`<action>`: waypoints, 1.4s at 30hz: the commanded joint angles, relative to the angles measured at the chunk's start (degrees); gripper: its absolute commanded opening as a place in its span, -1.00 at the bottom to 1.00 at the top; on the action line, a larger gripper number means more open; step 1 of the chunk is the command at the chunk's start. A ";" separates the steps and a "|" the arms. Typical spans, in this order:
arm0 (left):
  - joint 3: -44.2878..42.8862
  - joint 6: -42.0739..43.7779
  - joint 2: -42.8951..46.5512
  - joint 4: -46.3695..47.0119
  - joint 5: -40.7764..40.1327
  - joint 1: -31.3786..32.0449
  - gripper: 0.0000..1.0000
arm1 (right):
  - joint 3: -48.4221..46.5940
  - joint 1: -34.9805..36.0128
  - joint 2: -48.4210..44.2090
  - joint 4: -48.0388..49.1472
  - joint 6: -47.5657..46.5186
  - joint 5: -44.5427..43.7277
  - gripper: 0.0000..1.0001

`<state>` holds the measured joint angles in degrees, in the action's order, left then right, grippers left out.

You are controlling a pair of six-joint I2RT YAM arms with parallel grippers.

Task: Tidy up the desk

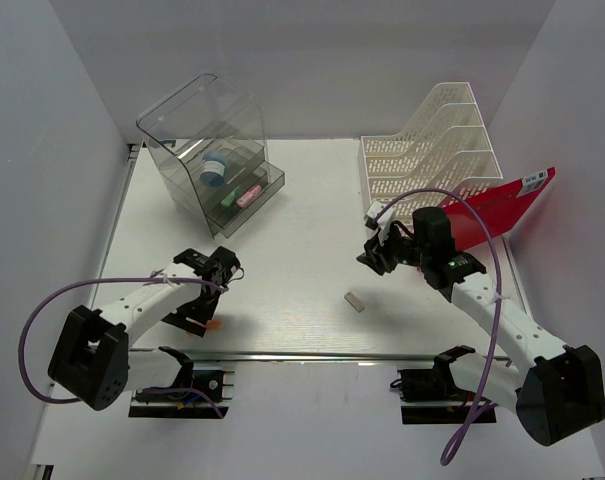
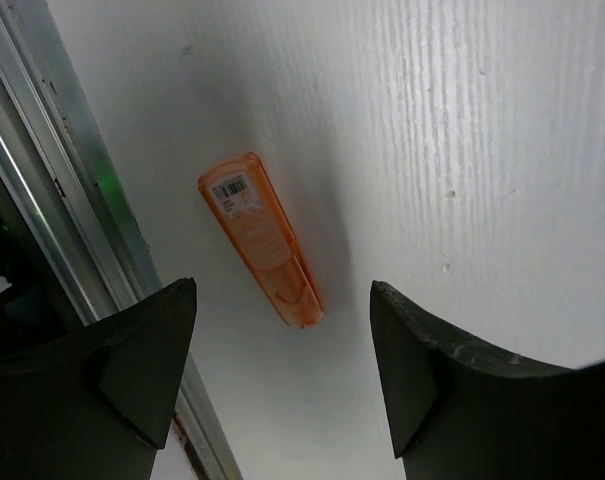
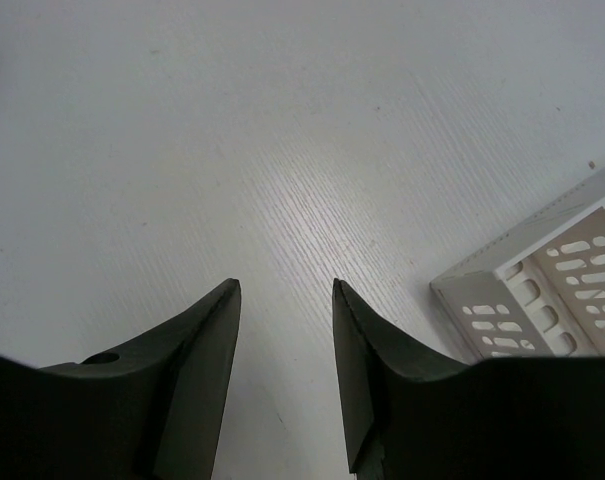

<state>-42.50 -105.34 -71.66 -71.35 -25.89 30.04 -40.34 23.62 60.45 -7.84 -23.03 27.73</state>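
The desk [image 1: 302,240] is a wide white tabletop with a silver rail [image 1: 312,357] along its near edge. An orange translucent marker [image 2: 262,240] with a barcode label lies flat on it beside the rail [image 2: 62,200]; in the top view the marker [image 1: 214,325] shows at the near left. My left gripper [image 2: 283,284] hovers open just over the marker's near end, with nothing between its fingers [image 2: 152,370]. Over bare desk in front of the white file rack [image 3: 542,290], my right gripper [image 3: 285,283] is open and holds nothing.
A clear plastic drawer box [image 1: 212,150] with small items inside stands at the back left. The white slotted file rack [image 1: 432,150] stands at the back right, a red folder [image 1: 502,210] leaning beside it. A small grey eraser [image 1: 354,301] lies near the middle.
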 commanded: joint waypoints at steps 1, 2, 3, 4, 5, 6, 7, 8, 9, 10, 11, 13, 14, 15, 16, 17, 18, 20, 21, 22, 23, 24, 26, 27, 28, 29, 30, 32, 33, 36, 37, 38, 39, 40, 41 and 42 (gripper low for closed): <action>2.85 -3.99 0.73 4.37 -0.30 -0.42 0.59 | 0.52 -0.32 -1.21 2.21 -2.63 -1.44 -0.05; 3.12 -4.17 -0.05 4.99 -0.56 -0.42 0.59 | 0.61 -0.24 -1.29 2.12 -2.81 -1.53 -0.06; 3.30 -4.35 -0.58 5.86 -0.57 -0.42 0.59 | 0.78 -0.24 -1.38 2.12 -3.07 -1.53 -0.07; 3.48 -4.26 -1.28 6.40 -0.57 -0.42 0.59 | 0.87 -0.15 -1.47 2.21 -3.16 -1.53 -0.06; 3.30 -4.09 -2.68 6.84 -1.09 -0.42 0.59 | 0.96 -0.24 -1.82 2.30 -3.34 -1.62 -0.06; 3.04 -4.00 -3.39 7.01 -1.53 -0.42 0.59 | 1.14 -0.24 -2.00 2.47 -3.60 -1.62 -0.06; 2.69 -4.08 -4.10 7.28 -1.97 -0.42 0.59 | 1.22 -0.06 -2.09 2.47 -3.87 -1.53 -0.06; 2.60 -4.00 -4.71 7.54 -2.67 -0.42 0.59 | 1.31 -0.24 -2.17 2.39 -4.04 -1.53 -0.06; 2.42 -4.00 -5.68 8.07 -2.94 -0.42 0.59 | 1.31 -0.32 -2.35 2.30 -4.13 -1.53 -0.06; 2.60 -3.91 -6.21 8.59 -3.11 -0.42 0.59 | 1.40 -0.33 -2.44 2.30 -4.22 -1.45 -0.06; 2.95 -3.47 -6.65 9.03 -3.11 -0.42 0.58 | 1.40 -0.15 -2.61 2.30 -4.39 -1.27 -0.06; 3.12 -3.29 -8.06 9.57 -2.68 -0.42 0.54 | 1.66 -0.15 -2.88 2.21 -4.57 -0.83 -0.06; 3.65 -3.21 -8.41 9.74 -2.50 -0.42 0.51 | 1.67 -0.24 -2.96 2.30 -4.83 -0.74 -0.06; 4.18 -3.21 -8.50 10.61 -1.72 -0.42 0.45 | 1.75 -0.15 -2.96 2.21 -4.84 -0.66 -0.06; 4.96 -3.12 -8.24 11.14 -1.10 -0.42 0.40 | 1.75 -0.15 -3.05 2.21 -5.01 -0.66 -0.06; 5.84 -3.03 -7.80 12.10 -0.48 -0.42 0.36 | 1.84 -0.24 -3.05 2.21 -5.18 -0.57 -0.07; 7.85 -3.12 -7.27 14.29 0.48 -0.42 0.25 | 1.84 -0.24 -2.97 2.21 -5.36 -0.48 -0.07; 9.62 -3.12 -5.25 16.15 1.36 -0.95 0.12 | 2.02 -0.15 -3.05 1.95 -5.54 -0.04 -0.07; 11.02 -3.12 -4.72 17.81 1.72 -0.95 -0.06 | 2.02 -0.24 -2.97 2.03 -5.80 -0.04 -0.07; 11.47 -2.94 -3.67 18.26 1.98 -0.95 -0.16 | 2.02 -0.32 -2.96 1.95 -5.89 0.13 -0.07; 11.74 -2.59 -3.23 19.40 2.16 -0.95 -0.26 | 2.19 -0.41 -3.05 1.95 -5.98 0.22 -0.08; 11.48 -1.81 -2.88 19.76 2.25 -0.95 -0.36 | 2.19 -0.33 -2.88 1.95 -6.15 0.40 -0.08; 10.51 2.21 -2.17 20.81 2.16 -0.95 -0.61 | 2.19 -0.32 -2.88 1.86 -6.33 0.31 -0.08; 9.73 4.33 -2.08 22.12 2.16 -0.95 -0.69 | 2.19 -0.33 -2.88 1.77 -6.50 0.40 -0.10; 7.46 9.57 -2.17 24.13 1.81 -0.95 -0.83 | 2.19 -0.24 -3.05 1.77 -6.59 0.31 -0.14; 6.21 13.63 -2.26 25.37 1.72 -0.95 -0.90 | 2.28 -0.32 -3.14 1.77 -6.77 0.40 -0.18; 4.64 17.32 -2.61 26.52 1.55 -0.25 -0.94 | 2.28 -0.24 -3.05 1.77 -6.77 0.40 -0.22; -0.37 33.03 -3.92 31.24 2.94 0.37 -1.00 | 2.28 -0.50 -2.96 1.77 -7.03 0.40 -0.44; -2.22 37.79 -4.62 31.97 3.91 0.37 -1.00 | 2.28 -0.33 -2.96 1.77 -7.03 0.40 -0.52; -9.60 56.34 -5.95 32.15 4.89 1.06 -1.00 | 2.28 -0.50 -2.79 1.77 -7.47 -0.04 -0.73; -11.10 64.39 -5.34 32.67 4.71 1.07 -1.00 | 2.28 -0.50 -2.79 1.77 -7.56 -0.30 -0.74; -11.37 68.99 -3.33 35.46 6.01 1.07 -1.00 | 2.28 -0.50 -2.79 1.77 -7.56 -0.48 -0.74; -11.55 77.13 -2.18 36.97 6.55 1.07 -1.00 | 2.28 -0.68 -2.88 1.77 -7.56 -0.57 -0.74; -11.90 80.78 -0.87 38.38 7.42 1.07 -1.00 | 2.28 -0.50 -2.88 1.95 -7.65 -0.57 -0.75; -12.34 84.04 0.02 41.35 9.09 1.07 -1.00 | 2.28 -0.68 -2.88 1.86 -7.65 -0.74 -0.74; -12.78 90.16 1.42 42.69 10.06 1.07 -1.00 | 2.28 -0.68 -2.88 1.77 -7.73 -0.74 -0.75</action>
<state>-53.25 -38.57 -74.59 -35.20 -19.40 30.87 -38.44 23.29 58.37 -7.33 -30.22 27.14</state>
